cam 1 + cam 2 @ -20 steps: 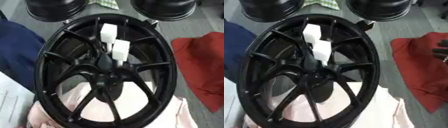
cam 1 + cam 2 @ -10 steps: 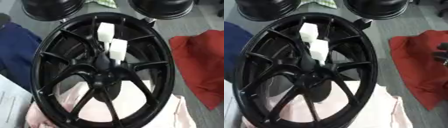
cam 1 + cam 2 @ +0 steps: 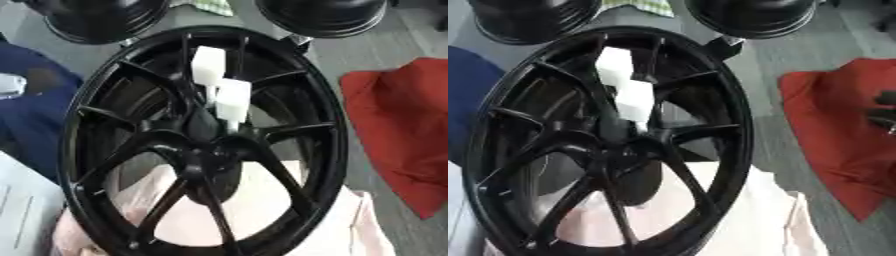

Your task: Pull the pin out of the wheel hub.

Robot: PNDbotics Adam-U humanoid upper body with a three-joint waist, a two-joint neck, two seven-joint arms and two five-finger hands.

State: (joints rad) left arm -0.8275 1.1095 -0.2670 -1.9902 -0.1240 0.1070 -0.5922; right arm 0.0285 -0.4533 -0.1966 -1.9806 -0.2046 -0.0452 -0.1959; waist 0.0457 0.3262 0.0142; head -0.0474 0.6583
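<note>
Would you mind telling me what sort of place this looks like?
Probably a garage or wheel workshop: a black wheel lies on a pale cloth, two more dark rims sit behind it, and a red rag lies on the grey floor.

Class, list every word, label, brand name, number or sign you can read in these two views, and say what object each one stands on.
None can be read.
The black wheel shows no legible brand or number on its spokes or rim.
The two white blocks near the hub are blank.
The red cloth, blue cloth and pink cloth carry no print.
A pale sheet at lower left has faint lines, too blurred to read.
</note>
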